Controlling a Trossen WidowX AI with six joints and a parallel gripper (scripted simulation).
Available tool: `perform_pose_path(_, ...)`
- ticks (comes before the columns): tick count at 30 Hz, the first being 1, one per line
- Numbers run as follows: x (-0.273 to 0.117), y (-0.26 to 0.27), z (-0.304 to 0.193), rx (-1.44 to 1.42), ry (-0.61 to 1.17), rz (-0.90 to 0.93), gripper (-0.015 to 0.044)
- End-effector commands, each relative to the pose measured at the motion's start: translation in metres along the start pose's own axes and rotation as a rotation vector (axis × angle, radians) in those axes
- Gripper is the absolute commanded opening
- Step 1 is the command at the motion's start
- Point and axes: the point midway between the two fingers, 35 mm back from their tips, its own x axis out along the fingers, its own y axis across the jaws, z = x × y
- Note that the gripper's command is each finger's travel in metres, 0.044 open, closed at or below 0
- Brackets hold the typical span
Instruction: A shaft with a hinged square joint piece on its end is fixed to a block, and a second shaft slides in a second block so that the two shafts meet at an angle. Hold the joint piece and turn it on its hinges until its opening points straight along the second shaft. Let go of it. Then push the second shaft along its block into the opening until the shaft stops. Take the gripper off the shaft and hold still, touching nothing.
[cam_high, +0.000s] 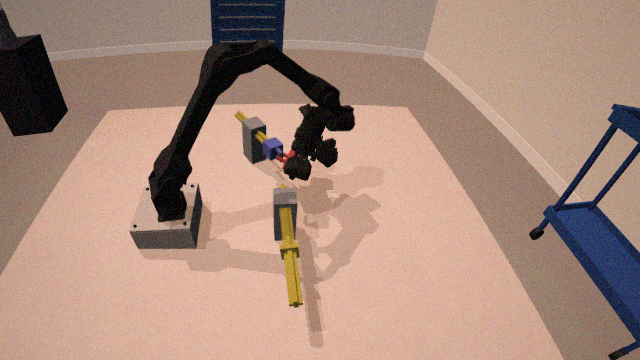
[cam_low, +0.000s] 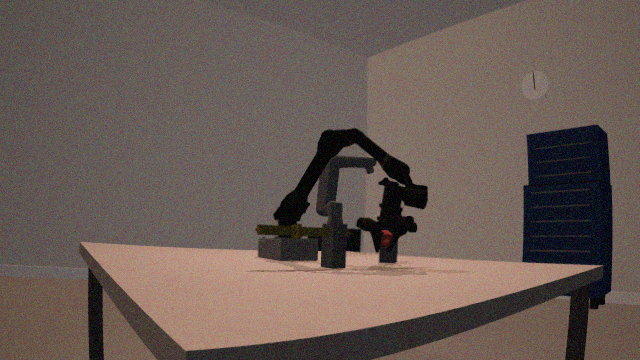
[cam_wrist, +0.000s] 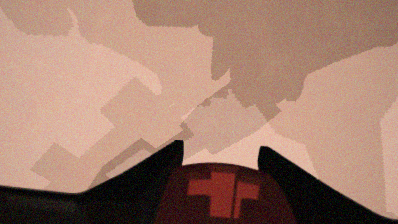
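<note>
Pale walls rise behind my table (cam_high: 100, 310) (cam_low: 300, 305) (cam_wrist: 40, 100). Toward its left edge sits my arm's base (cam_high: 142, 215) (cam_low: 267, 248). Nearer the far edge, a grey block (cam_high: 254, 142) (cam_low: 388, 256) has the first yellow shaft (cam_high: 240, 117) running through it, with a blue piece (cam_high: 272, 148) on its end. Closer to the near edge, another grey block (cam_high: 285, 215) (cam_low: 333, 255) carries the second yellow shaft (cam_high: 291, 270) (cam_low: 272, 230), its long end toward that edge. Beyond the blue piece, my gripper (cam_high: 312, 159) (cam_low: 386, 242) (cam_wrist: 220, 151) is clamped on the red joint piece (cam_high: 290, 156) (cam_low: 386, 238) (cam_wrist: 222, 195), which shows a cross-shaped face. Off the right edge stands a blue cart (cam_high: 582, 170).
</note>
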Motion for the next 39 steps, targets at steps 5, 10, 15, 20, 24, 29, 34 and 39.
perform_pose_path(5, 0.001, 0.0001, -0.0007, 0.004, 0.004, 0.001, 0.0182)
perform_pose_path(10, 0.001, 0.0001, -0.0007, 0.004, 0.004, 0.001, 0.0182)
perform_pose_path(15, 0.001, 0.0001, -0.0007, 0.004, 0.004, 0.001, 0.0182)
perform_pose_path(20, 0.001, 0.0001, -0.0007, 0.004, 0.004, 0.001, 0.0182)
perform_pose_path(24, 0.001, 0.0001, -0.0007, 0.004, 0.004, 0.001, 0.0182)
perform_pose_path(29, 0.001, 0.0001, -0.0007, 0.004, 0.004, 0.001, 0.0182)
perform_pose_path(34, 0.001, 0.0001, -0.0007, 0.004, 0.004, 0.001, 0.0182)
perform_pose_path(39, 0.001, 0.0001, -0.0007, 0.004, 0.004, 0.001, 0.0182)
